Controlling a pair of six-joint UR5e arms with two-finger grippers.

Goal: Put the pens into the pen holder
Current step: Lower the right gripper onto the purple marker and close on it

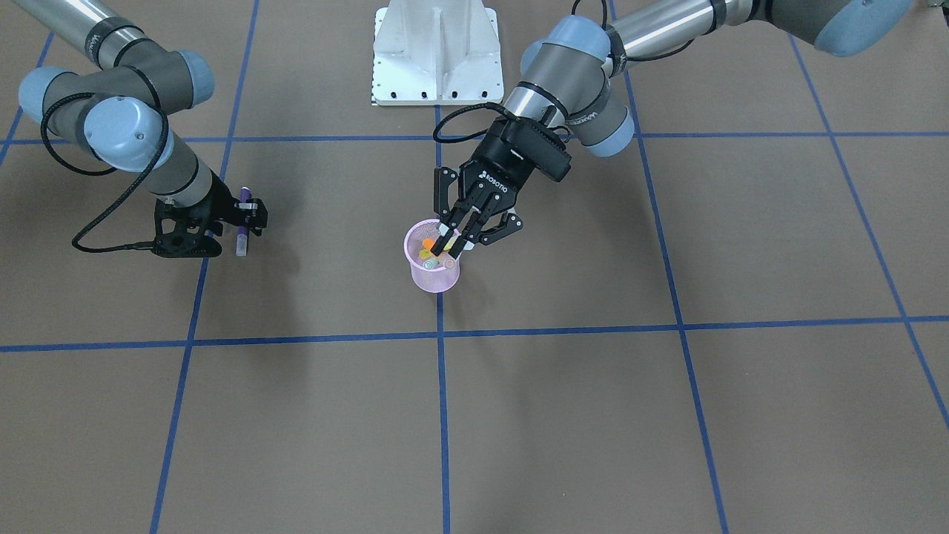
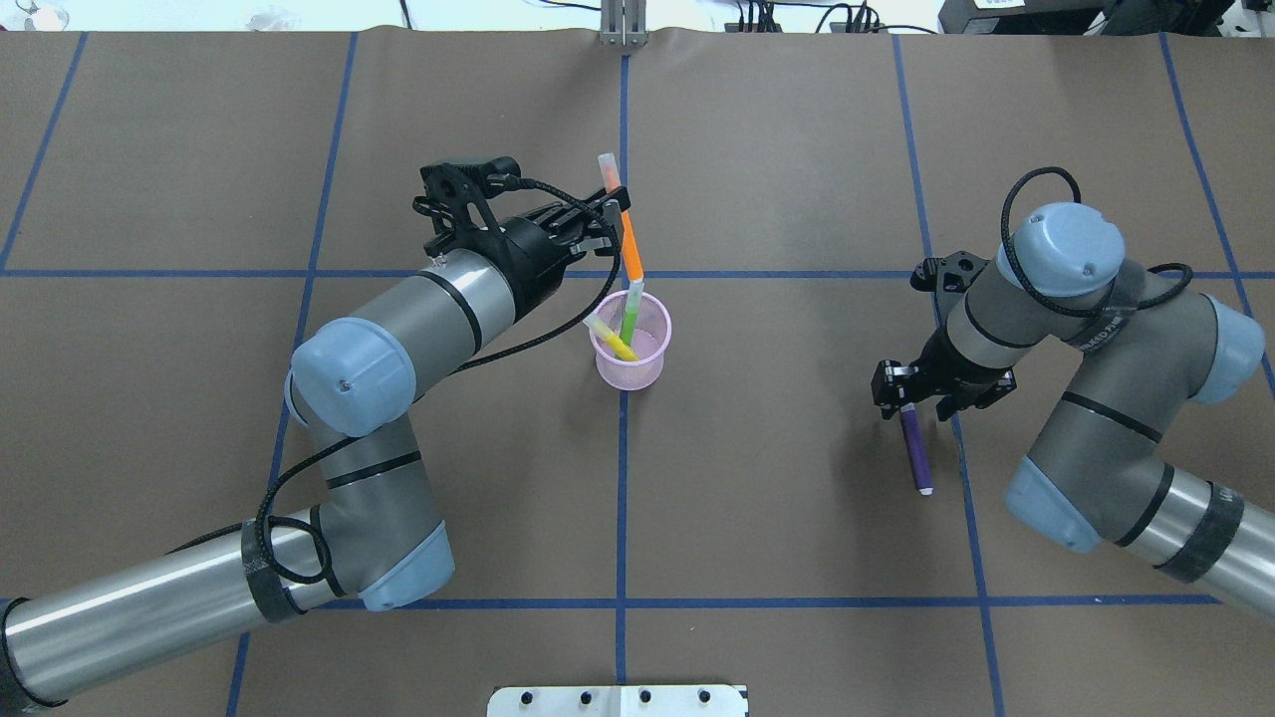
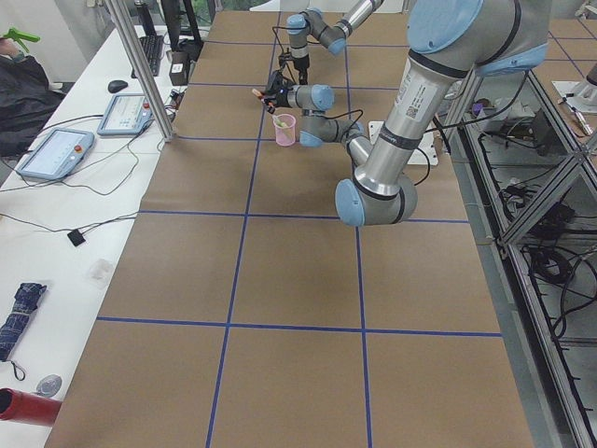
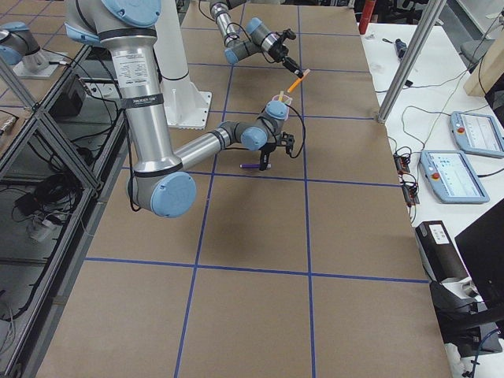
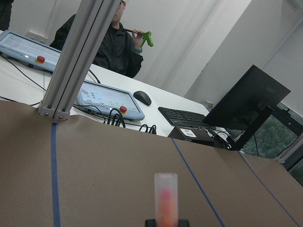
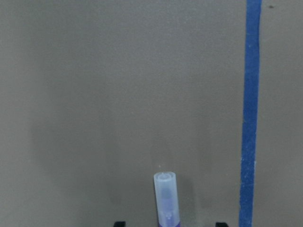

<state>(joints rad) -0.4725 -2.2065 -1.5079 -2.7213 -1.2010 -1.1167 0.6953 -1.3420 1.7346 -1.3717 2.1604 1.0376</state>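
Left arm [image 2: 129, 607]: big silver tube right under the overhead lens, sweeping in from the low left, elbow bent, wrist reaching to mid-table.
Left gripper [image 2: 612, 221]: jaws pinched tight on the orange pen [image 2: 629, 244], gripping it about mid-length.
Orange pen: tilted, pale cap up and pointing away from the robot, lower end right over the far rim of the pen holder [image 2: 632, 374]. Touching or not, can't tell.
Pen holder: upright on the centre blue tape line [image 2: 622, 498], well out from the white base plate [image 2: 618, 700].
Inside it: a green pen [image 2: 629, 315] and a yellow pen [image 2: 615, 341], both leaning, caps up.
In the way: from the front camera the left gripper hangs across the pen holder's mouth and hides part of what's inside.
Right gripper [image 6: 168, 223]: way off to the right, jaws apart, one either side of the purple pen [image 2: 915, 448], bare table [image 2: 777, 149] showing between.
Purple pen: looks to be lying on the brown table, just beside another tape line, well apart from the pen holder.
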